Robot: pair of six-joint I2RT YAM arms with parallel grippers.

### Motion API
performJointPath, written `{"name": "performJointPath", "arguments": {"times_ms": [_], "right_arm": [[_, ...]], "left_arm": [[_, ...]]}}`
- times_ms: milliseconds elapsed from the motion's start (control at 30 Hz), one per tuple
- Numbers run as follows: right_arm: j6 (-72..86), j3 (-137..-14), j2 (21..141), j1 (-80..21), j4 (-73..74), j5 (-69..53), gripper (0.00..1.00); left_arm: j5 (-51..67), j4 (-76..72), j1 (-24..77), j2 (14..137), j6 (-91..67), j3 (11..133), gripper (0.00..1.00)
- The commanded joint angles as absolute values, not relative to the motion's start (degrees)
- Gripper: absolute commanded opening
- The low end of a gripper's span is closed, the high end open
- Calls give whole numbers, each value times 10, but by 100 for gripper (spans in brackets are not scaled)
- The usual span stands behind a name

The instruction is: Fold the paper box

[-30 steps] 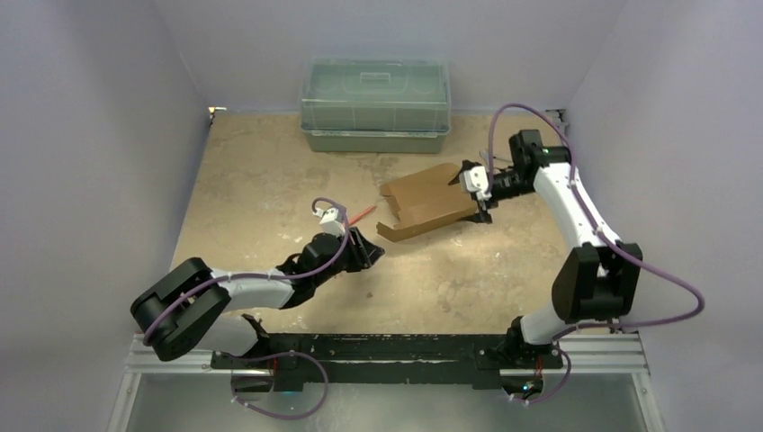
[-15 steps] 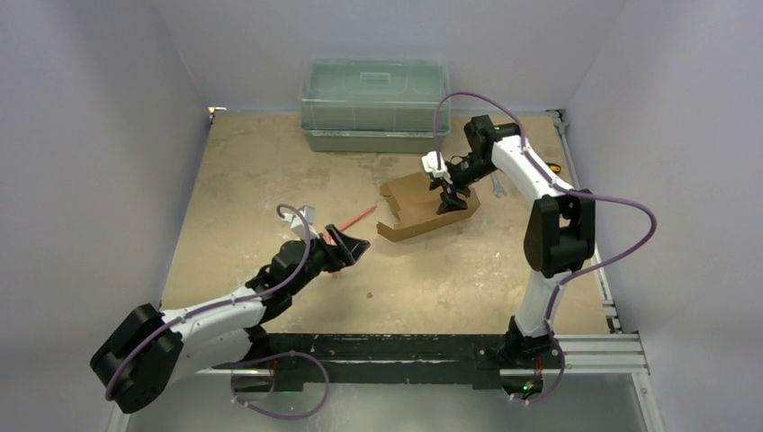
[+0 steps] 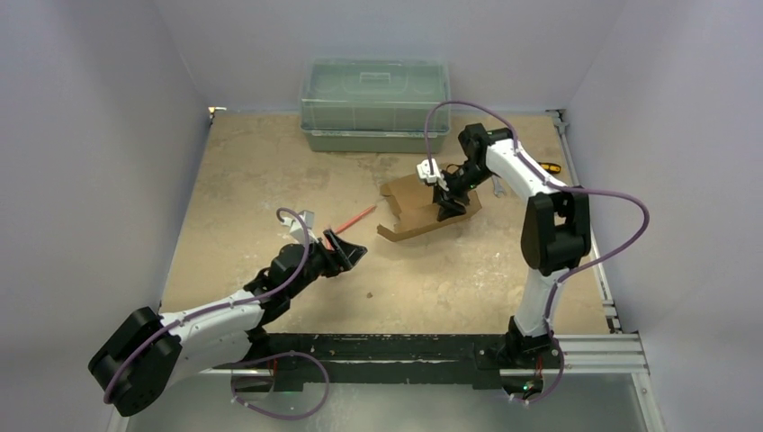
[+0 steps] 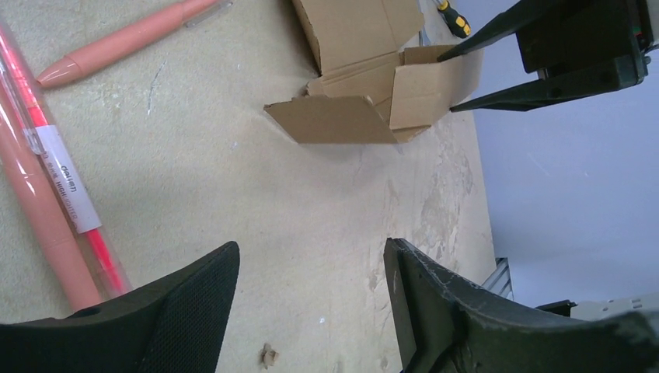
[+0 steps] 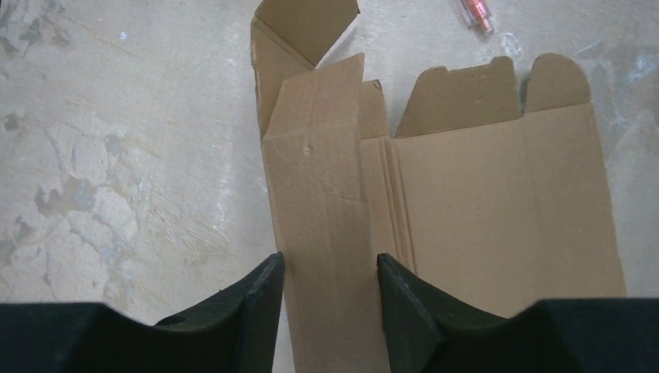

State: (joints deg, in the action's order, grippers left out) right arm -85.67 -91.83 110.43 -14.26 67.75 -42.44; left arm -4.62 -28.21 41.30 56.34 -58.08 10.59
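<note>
The paper box point(image 3: 412, 209) is a brown cardboard sheet, partly folded, lying mid-table with flaps raised. It also shows in the left wrist view point(image 4: 365, 85) and the right wrist view point(image 5: 482, 194). My right gripper point(image 3: 447, 206) is open above the box's right part. Its fingers point(image 5: 256, 303) straddle a narrow cardboard panel point(image 5: 319, 194) and sit at the panel's two edges. My left gripper point(image 3: 353, 256) is open and empty, low over the bare table point(image 4: 311, 256), a short way in front and left of the box.
A green translucent lidded bin point(image 3: 374, 103) stands at the back. Pink pens point(image 3: 358, 216) lie left of the box, close to my left gripper point(image 4: 47, 194). A yellow-handled screwdriver point(image 3: 551, 167) lies right of the box. Walls close in both sides.
My right arm has swung left and lowered its gripper over the box, which now sits more compact. My left arm has pulled back toward the left and near side.
</note>
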Motion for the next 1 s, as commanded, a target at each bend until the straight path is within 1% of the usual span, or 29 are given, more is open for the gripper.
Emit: {"name": "performJointPath", "arguments": {"times_ms": [0, 167, 267, 300, 433, 500, 533, 600, 733, 967], "right_arm": [[-831, -882, 1050, -149, 661, -415, 47], [-800, -807, 992, -156, 594, -406, 32], [-774, -746, 944, -158, 541, -407, 23], [-766, -714, 923, -159, 523, -408, 20], [-738, -631, 858, -164, 450, -406, 8], [-724, -582, 826, -170, 419, -404, 2], [-717, -564, 811, -175, 405, -403, 0], [-702, -531, 783, -186, 376, -399, 0], [-687, -481, 746, -204, 343, -405, 0], [-707, -421, 709, -228, 317, -397, 0]], "left_arm": [[-31, -320, 411, 566, -590, 98, 67], [-23, -337, 412, 572, -596, 96, 63], [-18, -343, 412, 569, -598, 93, 60], [-14, -347, 412, 568, -597, 93, 57], [-5, -360, 415, 573, -593, 93, 54], [-3, -369, 418, 582, -591, 94, 49], [-3, -375, 420, 588, -590, 93, 44], [-3, -391, 428, 604, -591, 92, 42], [-3, -413, 438, 630, -585, 98, 41], [-38, -373, 440, 628, -560, 113, 39]]}}
